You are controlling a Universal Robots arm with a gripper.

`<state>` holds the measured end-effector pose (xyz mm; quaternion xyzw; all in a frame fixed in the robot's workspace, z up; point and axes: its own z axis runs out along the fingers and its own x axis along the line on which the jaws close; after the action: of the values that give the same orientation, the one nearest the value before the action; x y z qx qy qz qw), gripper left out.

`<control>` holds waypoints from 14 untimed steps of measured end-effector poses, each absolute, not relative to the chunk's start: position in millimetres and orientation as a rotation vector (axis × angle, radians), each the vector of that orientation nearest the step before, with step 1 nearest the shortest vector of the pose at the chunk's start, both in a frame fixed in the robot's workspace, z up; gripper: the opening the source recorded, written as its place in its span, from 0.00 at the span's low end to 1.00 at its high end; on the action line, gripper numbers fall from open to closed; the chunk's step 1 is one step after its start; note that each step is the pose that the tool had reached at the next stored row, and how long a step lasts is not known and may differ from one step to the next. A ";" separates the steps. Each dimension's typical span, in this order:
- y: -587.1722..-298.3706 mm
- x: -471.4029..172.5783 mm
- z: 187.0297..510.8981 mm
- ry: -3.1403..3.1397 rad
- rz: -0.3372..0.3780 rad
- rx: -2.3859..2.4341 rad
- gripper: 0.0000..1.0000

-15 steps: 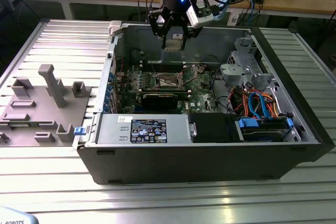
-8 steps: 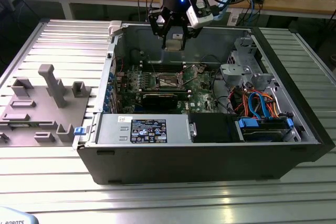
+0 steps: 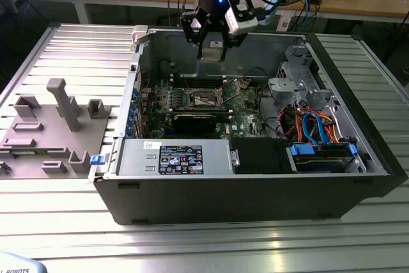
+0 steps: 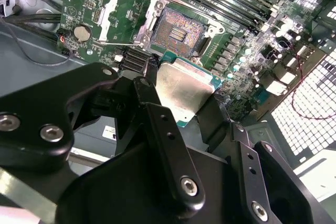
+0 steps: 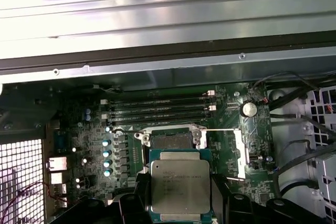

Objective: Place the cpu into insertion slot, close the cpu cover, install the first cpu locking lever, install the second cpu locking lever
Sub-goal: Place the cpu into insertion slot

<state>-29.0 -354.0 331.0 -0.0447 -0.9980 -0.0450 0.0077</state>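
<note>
The tool [image 3: 211, 48] grips 1 cpu [image 4: 185, 86] by 2 opposite edges, its 2 fingers [image 4: 157, 108] closed only to the chip's width. It holds the chip flat, silvery top up, in the air inside 1 open computer case [image 3: 255, 190] on the table [image 3: 57, 43]. In both wrist views the cpu hangs above the green motherboard [image 5: 79, 129], just beside 1 bare insertion slot [image 5: 170, 141]. 1 cpu cover [image 5: 239, 150] lies flipped open next to that slot. 1 coin battery [image 5: 248, 109] sits beyond it.
</note>
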 end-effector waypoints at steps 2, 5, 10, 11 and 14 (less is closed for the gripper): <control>-354.0 -29.0 331.0 -3.120 -0.140 -0.142 0.54; -354.0 -29.0 330.9 -3.120 -0.140 -0.144 0.54; -354.0 -29.0 330.4 -3.120 -0.141 -0.156 0.54; -354.0 -29.0 330.4 -3.120 -0.141 -0.158 0.54; -354.0 -29.0 330.3 -3.119 -0.141 -0.166 0.54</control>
<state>-29.0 -354.0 330.3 -0.0530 -0.9976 -0.0450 0.0073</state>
